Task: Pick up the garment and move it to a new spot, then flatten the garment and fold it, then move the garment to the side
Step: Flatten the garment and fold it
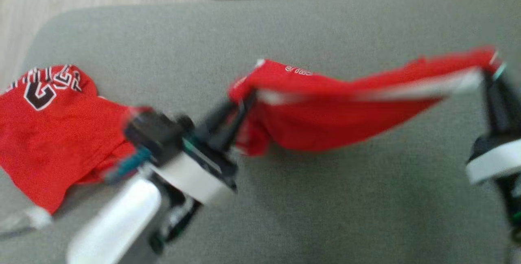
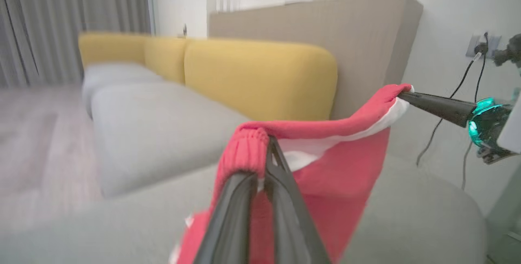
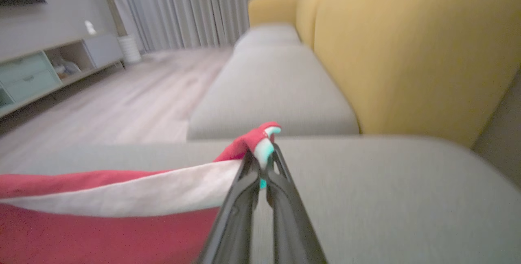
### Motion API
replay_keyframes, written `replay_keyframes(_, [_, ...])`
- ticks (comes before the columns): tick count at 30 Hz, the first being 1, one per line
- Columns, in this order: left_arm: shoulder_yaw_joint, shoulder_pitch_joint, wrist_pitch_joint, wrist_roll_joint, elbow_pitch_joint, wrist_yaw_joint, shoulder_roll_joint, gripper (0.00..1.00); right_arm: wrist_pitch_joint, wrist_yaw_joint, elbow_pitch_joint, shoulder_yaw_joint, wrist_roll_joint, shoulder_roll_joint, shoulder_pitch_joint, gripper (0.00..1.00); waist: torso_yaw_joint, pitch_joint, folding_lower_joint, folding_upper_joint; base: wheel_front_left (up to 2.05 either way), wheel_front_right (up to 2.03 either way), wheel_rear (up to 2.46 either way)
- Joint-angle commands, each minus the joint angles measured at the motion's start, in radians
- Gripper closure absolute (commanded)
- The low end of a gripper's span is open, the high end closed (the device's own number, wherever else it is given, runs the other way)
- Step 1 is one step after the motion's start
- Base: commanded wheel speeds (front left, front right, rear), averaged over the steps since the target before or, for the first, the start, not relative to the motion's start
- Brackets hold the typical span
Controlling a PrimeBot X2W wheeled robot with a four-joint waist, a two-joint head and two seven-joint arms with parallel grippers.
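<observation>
The red garment [image 1: 333, 109] with a white band hangs stretched between my two grippers above the grey seat cushion [image 1: 325, 199]. My left gripper [image 1: 244, 101] is shut on its left end, and in the left wrist view the ribbed hem [image 2: 248, 150] is pinched at the gripper's [image 2: 266, 144] tips. My right gripper [image 1: 488, 73] is shut on the right end. In the right wrist view that gripper [image 3: 262, 154] clamps the red and white edge of the garment [image 3: 101, 231]. The right gripper's fingers [image 2: 431, 103] also show in the left wrist view, holding the far corner.
A second red garment [image 1: 49, 142] with black and white lettering lies crumpled at the cushion's left edge. Yellow backrests [image 2: 260, 77] run behind the seats. Wooden floor [image 3: 122, 105] lies beyond the cushion, with a low cabinet [image 3: 36, 73] farther off. Cables [image 2: 468, 77] hang by the wall.
</observation>
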Motion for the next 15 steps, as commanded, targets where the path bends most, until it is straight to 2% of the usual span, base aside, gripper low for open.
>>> replay_keyframes(1, [0.057,-0.073,0.002,0.013,-0.052,0.006,0.029,1.0,0.005,-0.001,-0.058,0.01,-0.007,-0.029,-0.055,1.0,0.005,-0.024,0.0,0.0,0.0,0.0,0.0])
replay_keyframes(8, [0.177,-0.293,0.072,0.075,-0.24,0.026,0.096,1.0,0.026,-0.001,-0.278,-0.035,-0.043,-0.109,-0.292,1.0,0.014,-0.082,0.0,0.0,0.0,0.0,0.0])
replay_keyframes(15, [0.209,-0.412,0.132,0.05,-0.262,0.019,0.089,1.0,0.087,-0.001,-0.302,-0.051,-0.025,-0.129,-0.431,1.0,0.015,-0.073,0.0,0.0,0.0,0.0,0.0])
